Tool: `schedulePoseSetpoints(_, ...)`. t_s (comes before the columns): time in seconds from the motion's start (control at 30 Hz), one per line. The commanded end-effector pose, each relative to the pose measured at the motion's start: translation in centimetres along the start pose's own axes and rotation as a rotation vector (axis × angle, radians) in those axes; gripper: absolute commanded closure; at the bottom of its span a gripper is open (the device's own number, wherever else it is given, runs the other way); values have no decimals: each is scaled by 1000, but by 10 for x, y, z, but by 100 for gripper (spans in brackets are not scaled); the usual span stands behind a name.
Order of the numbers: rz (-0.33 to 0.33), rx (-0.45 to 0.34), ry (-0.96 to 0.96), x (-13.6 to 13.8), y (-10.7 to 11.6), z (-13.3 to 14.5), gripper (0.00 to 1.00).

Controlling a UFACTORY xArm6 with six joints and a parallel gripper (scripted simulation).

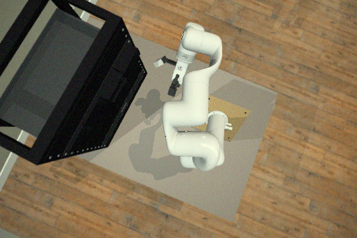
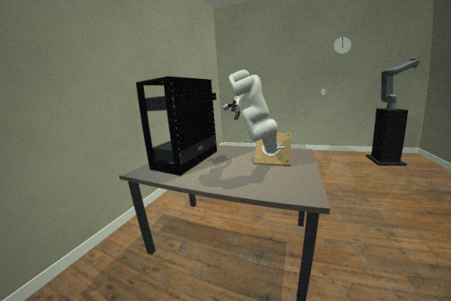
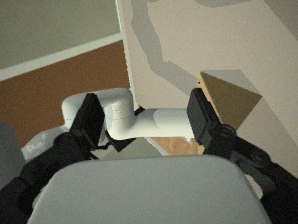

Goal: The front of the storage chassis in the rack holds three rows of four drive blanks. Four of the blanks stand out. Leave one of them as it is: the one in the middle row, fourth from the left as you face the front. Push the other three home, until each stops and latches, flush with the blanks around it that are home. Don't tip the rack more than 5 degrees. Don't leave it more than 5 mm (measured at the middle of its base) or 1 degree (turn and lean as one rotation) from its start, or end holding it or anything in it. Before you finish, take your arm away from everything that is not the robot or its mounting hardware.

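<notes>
The black rack (image 1: 66, 85) stands on the left part of the grey table, its front face turned toward my arm. In the room view the rack (image 2: 180, 122) is dark, and the single blanks are hard to tell apart. One small black piece (image 2: 213, 96) juts out near the top right of the front. My gripper (image 1: 174, 84) hangs in the air a short way off the rack front, apart from it, and shows small in the room view (image 2: 235, 110). In the wrist view the gripper (image 3: 145, 117) is open and empty, looking back at my own white arm and the table.
My arm's base sits on a wooden plate (image 1: 229, 117) on the right half of the table. The table's edge (image 2: 228, 197) runs close in front of the rack. A second grey arm on a black pedestal (image 2: 390, 133) stands far off by the back wall.
</notes>
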State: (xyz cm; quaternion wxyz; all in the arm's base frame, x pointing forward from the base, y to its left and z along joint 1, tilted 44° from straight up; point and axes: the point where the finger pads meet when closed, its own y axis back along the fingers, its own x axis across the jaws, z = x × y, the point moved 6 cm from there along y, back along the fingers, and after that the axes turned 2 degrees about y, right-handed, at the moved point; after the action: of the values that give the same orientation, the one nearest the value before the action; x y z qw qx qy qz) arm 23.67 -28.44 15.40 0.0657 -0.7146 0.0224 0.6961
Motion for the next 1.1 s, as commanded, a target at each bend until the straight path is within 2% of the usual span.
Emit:
schedulePoseSetpoints(0.0, 69, 143, -56, -31, 0, -2, 0)
schedulePoseSetpoints(0.33, 116, 434, -180, -80, -3, 0, 0)
schedulePoseSetpoints(0.4, 116, 434, -180, -80, -3, 0, 0)
schedulePoseSetpoints(0.5, 115, 541, -225, -96, -5, 3, 0)
schedulePoseSetpoints(0.9, 44, 902, -371, -136, -12, 17, 0)
schedulePoseSetpoints(0.97, 44, 902, -371, -136, -12, 17, 0)
schedulePoseSetpoints(1.07, 6, 996, -406, -143, -13, 22, 0)
